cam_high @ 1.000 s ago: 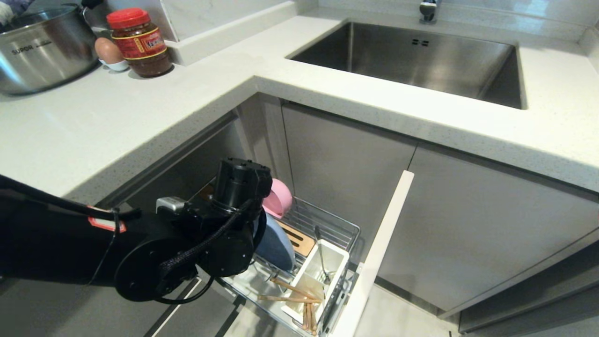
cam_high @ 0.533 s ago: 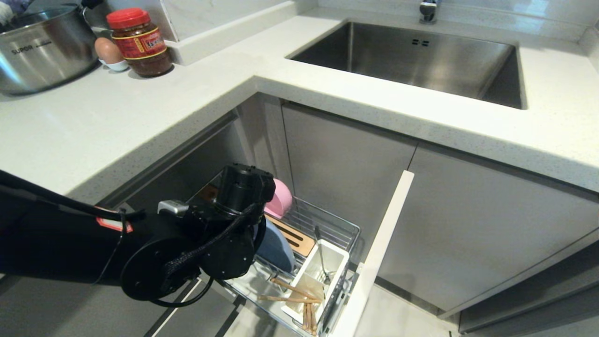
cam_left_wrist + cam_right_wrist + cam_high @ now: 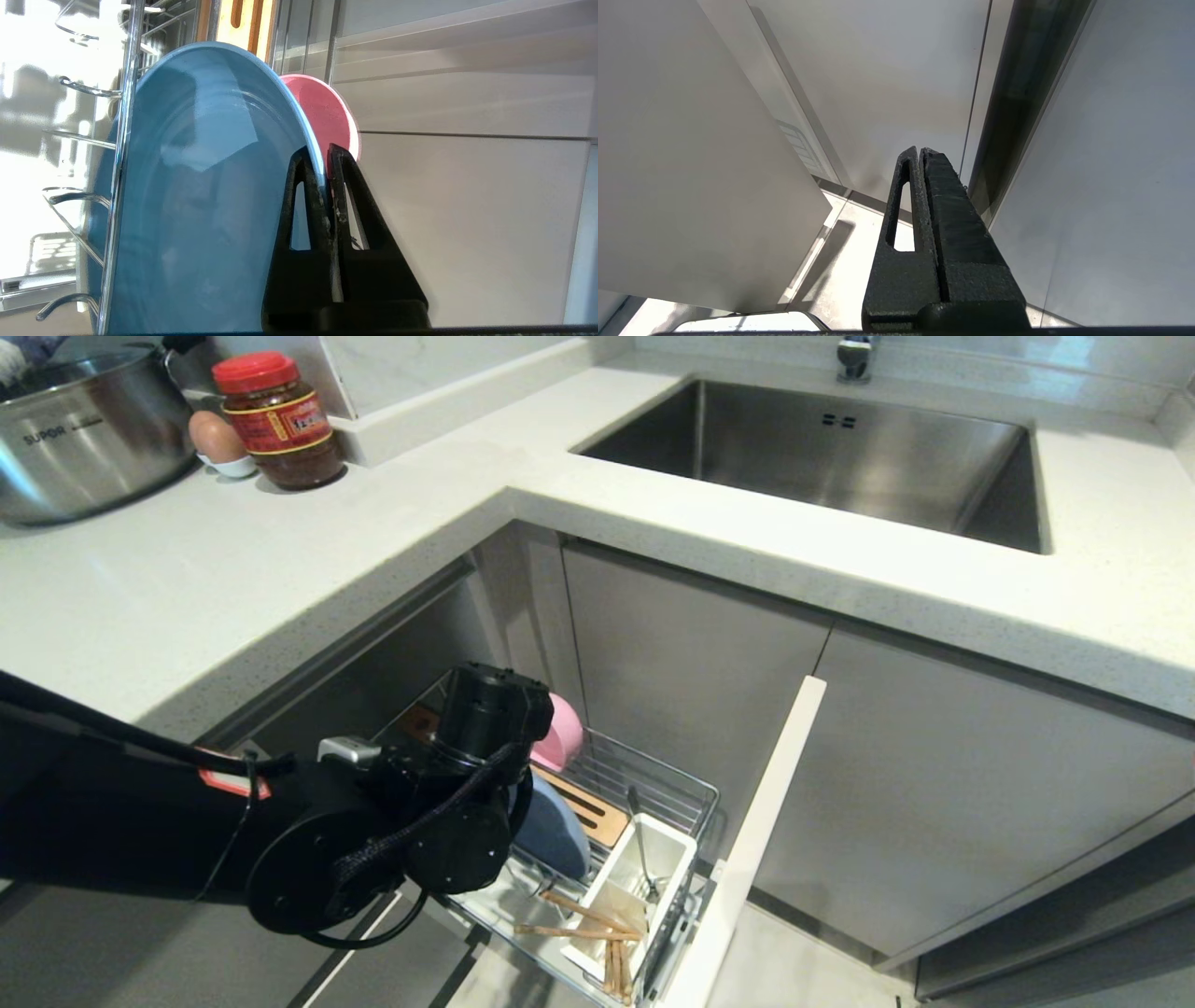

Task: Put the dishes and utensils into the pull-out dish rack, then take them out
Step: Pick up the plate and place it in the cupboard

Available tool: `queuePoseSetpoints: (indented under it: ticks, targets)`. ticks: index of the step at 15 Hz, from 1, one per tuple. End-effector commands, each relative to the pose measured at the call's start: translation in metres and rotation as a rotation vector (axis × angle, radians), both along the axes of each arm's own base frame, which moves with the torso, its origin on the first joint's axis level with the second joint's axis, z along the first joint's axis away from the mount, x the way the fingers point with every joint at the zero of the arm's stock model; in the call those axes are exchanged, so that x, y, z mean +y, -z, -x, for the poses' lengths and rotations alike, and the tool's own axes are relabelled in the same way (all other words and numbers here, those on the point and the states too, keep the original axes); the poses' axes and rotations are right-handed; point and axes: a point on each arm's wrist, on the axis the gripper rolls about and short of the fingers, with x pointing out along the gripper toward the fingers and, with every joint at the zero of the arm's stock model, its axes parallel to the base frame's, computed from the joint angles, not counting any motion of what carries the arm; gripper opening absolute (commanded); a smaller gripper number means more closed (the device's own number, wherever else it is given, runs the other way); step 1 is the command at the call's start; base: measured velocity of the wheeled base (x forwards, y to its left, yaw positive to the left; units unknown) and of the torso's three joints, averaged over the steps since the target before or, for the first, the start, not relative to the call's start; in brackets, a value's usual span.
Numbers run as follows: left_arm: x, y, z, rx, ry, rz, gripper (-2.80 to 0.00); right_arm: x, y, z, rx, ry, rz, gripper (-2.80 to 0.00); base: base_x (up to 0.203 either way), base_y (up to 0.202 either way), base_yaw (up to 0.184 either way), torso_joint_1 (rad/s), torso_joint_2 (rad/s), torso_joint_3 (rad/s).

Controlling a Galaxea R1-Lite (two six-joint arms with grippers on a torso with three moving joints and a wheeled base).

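The pull-out dish rack (image 3: 665,786) stands drawn out under the counter. In it the light-blue plate (image 3: 553,833) (image 3: 201,186) stands on edge between the prongs. The pink bowl (image 3: 558,732) (image 3: 328,112) is right behind it. My left gripper (image 3: 319,151) reaches down into the rack, its jaws shut on the plate's rim; in the head view the wrist (image 3: 471,775) hides the fingers. Chopsticks (image 3: 583,919) lie across the white cutlery cup (image 3: 668,859), and a silver utensil (image 3: 640,840) stands in it. My right gripper (image 3: 920,150) hangs parked and shut by the cabinet fronts.
The white front panel (image 3: 752,849) of the pull-out stands just right of the rack. A steel pot (image 3: 84,429), an egg (image 3: 217,437) and a red-lidded jar (image 3: 280,420) sit on the counter at the back left. The steel sink (image 3: 822,457) is at the back right.
My left wrist has sunk a little and shifted slightly right over the rack with the plate, then held still. Nothing else has moved.
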Motion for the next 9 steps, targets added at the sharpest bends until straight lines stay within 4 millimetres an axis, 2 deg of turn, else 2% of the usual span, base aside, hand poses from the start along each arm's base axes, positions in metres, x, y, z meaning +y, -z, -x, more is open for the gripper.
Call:
queuePoseSetpoints:
  ticks: [1,9]
  targets:
    - [-0.0005,-0.0017,0.0007,-0.014,-0.016,0.005,0.00,0.0000,0.0000,0.0003,-0.005,0.000,0.000,-2.80,0.000,0.000,0.000,0.000,0.00,0.000]
    - [-0.0067,-0.0059,0.0104,0.011,-0.025,-0.058,0.00,0.0000,0.0000,0.0003,-0.005,0.000,0.000,-2.80,0.000,0.000,0.000,0.000,0.00,0.000]
